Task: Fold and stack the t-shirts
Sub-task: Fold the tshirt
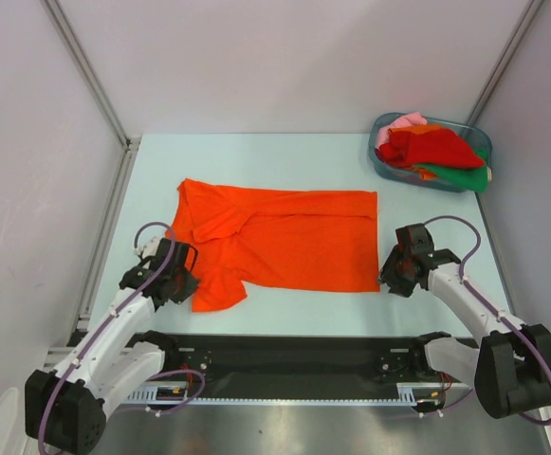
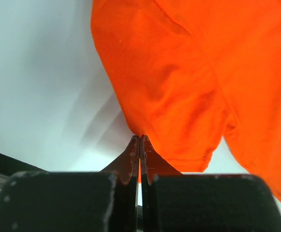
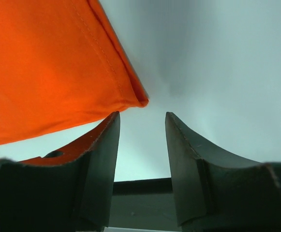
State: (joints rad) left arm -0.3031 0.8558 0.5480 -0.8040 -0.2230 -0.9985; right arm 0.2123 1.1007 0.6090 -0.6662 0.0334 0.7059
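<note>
A bright orange t-shirt [image 1: 284, 242] lies partly folded on the pale table, its sleeve hanging toward the near left. My left gripper [image 1: 186, 282] sits at that sleeve's outer edge. In the left wrist view the left gripper [image 2: 140, 138] is shut, and a sliver of the orange t-shirt [image 2: 188, 72] is pinched between its fingers. My right gripper [image 1: 387, 278] rests just off the shirt's near right corner. The right wrist view shows the right gripper [image 3: 142, 116] open with nothing in the gap, and the corner of the orange t-shirt [image 3: 43, 63] lies just beyond its left fingertip.
A bluish translucent tub [image 1: 377, 161] stands at the far right. It holds a heap of other t-shirts: red [image 1: 431, 147], green [image 1: 467, 176] and pink [image 1: 403, 123]. A black rail [image 1: 294, 355] runs along the near edge between the arm bases.
</note>
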